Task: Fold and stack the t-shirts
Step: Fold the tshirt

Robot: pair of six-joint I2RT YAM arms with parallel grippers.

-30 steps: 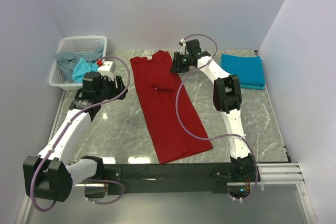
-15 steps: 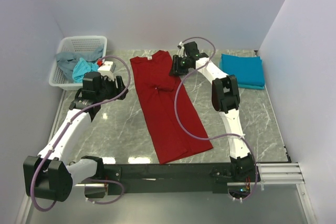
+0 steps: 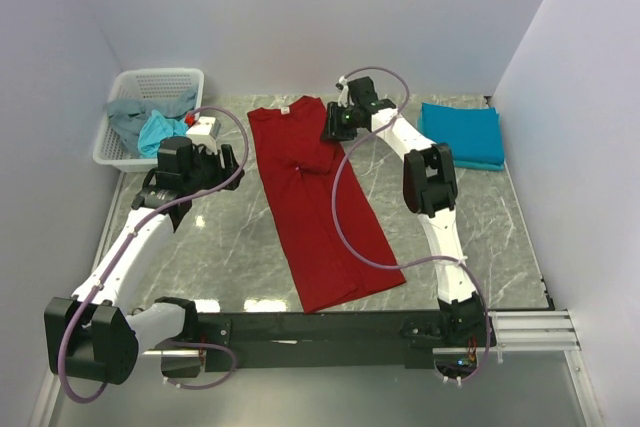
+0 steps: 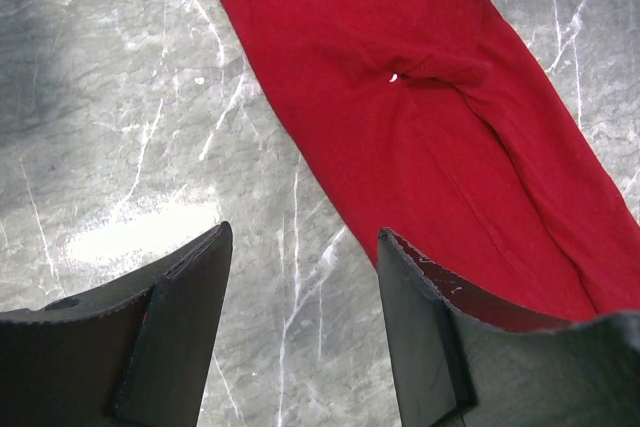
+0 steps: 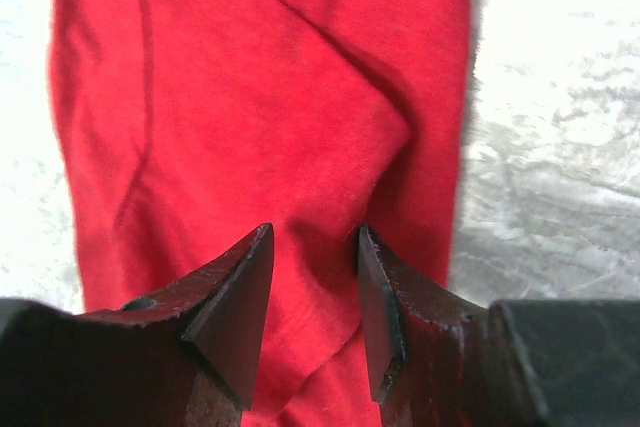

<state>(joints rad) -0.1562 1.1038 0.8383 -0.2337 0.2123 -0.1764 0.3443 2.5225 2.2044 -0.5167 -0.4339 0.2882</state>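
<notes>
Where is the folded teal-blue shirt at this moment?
In the top view, the teal-blue shirt lies folded at the far right corner of the table, right of the right arm and apart from the red shirt.

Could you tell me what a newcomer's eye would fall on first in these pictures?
The dark red t-shirt, a long strip lying down the middle of the grey marble table. The right claw hangs over its far end, jaws apart. A folded teal-blue t-shirt lies at the far right, a white basket of crumpled cloth at the far left.
</notes>
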